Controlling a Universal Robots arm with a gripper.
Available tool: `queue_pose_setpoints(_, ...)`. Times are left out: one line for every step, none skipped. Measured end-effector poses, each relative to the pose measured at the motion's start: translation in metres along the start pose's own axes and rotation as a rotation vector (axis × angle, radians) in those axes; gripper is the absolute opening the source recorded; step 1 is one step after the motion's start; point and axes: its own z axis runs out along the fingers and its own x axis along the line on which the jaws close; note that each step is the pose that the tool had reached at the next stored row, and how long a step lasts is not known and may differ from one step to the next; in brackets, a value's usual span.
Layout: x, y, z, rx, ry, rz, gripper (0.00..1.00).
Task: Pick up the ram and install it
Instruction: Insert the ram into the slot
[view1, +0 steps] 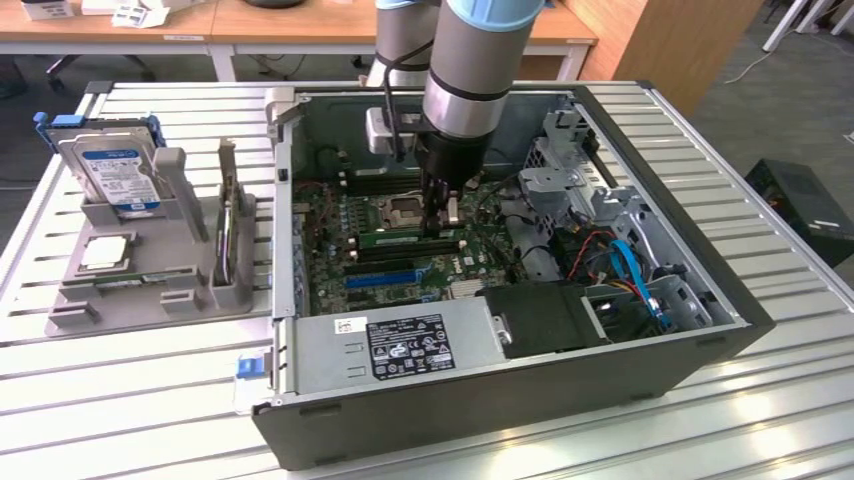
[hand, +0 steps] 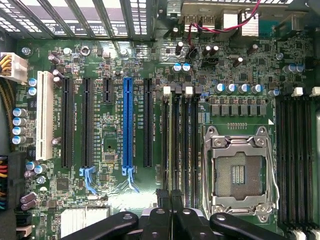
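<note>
ram: green, a thin strip among black memory slots
gripper: black all over
arm: grey sleeve, light-blue band up top
motherboard: dark green, speckled with pale traces
long expansion slot: bright blue, and its neighbours are black
end slot: white
CPU socket: silver frame, dark centre
hard drive: blue-and-white label
holder: plain grey
power supply: silver, black sticker with white print
table: white, ribbed

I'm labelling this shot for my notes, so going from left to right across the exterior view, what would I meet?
Hard drive → gripper over the motherboard → blue cable → black box beyond the table.
</note>
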Motion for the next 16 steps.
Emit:
queue_pose_setpoints(0.0001,0.0001,0.0002,0.0,0.0,0.0,0.12)
queue_pose_setpoints(0.0,0.0001,0.0004,0.0,0.0001,0.0,0.12)
queue_pose_setpoints(0.0,0.0,0.0006,0.0,0.0,0.0,0.12)
queue_pose_setpoints(0.0,0.0,0.0007,0.0,0.0001,0.0,0.12)
queue_pose_setpoints(0.0,0.0001,0.0008,0.0,0.0001,0.0,0.12)
queue_pose_setpoints(0.0,0.0,0.0011,0.0,0.0,0.0,0.12)
queue_pose_setpoints(0.0,0.0,0.0014,0.0001,-0.0001,0.0,0.12)
queue_pose_setpoints(0.0001,0.0,0.0017,0.0,-0.0001,0.0,0.12)
queue_pose_setpoints(0.0001,0.0,0.0021,0.0001,-0.0001,0.0,0.12)
queue_pose_setpoints(0.0001,0.0,0.0024,0.0,0.0,0.0,0.12)
queue_pose_setpoints(0.0001,0.0,0.0028,0.0,0.0,0.0,0.12)
queue_pose_setpoints(0.0001,-0.0001,0.0033,0.0,-0.0001,0.0,0.12)
queue_pose_setpoints(0.0002,-0.0001,0.0037,0.0,-0.0001,0.0,0.12)
queue_pose_setpoints(0.0002,-0.0001,0.004,0.0,0.0001,0.0,0.12)
queue_pose_setpoints(0.0002,-0.0001,0.0042,0.0,0.0002,0.0,0.12)
queue_pose_setpoints(0.0002,-0.0001,0.0045,0.0,0.0001,0.0,0.12)
